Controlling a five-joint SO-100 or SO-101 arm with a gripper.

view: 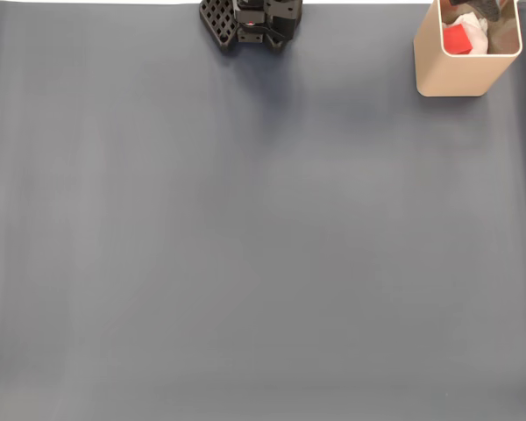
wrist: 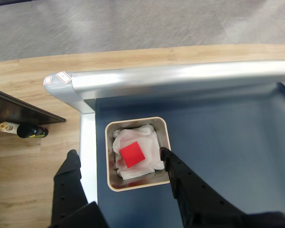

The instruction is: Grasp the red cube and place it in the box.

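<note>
My pincer (wrist: pixel 118 159) hangs wide open with nothing in it at the bottom of the wrist view, right above the box (wrist: pixel 137 185), and the red cube (wrist: pixel 132 155) lies inside on white paper (wrist: pixel 149 137) in the middle.

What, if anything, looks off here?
Nothing is spilled or damaged. The cube lies inside the box, resting on crumpled white paper instead of the box floor. The box stands upright near the mat's corner. The hand hovers above it, open and empty.
</note>
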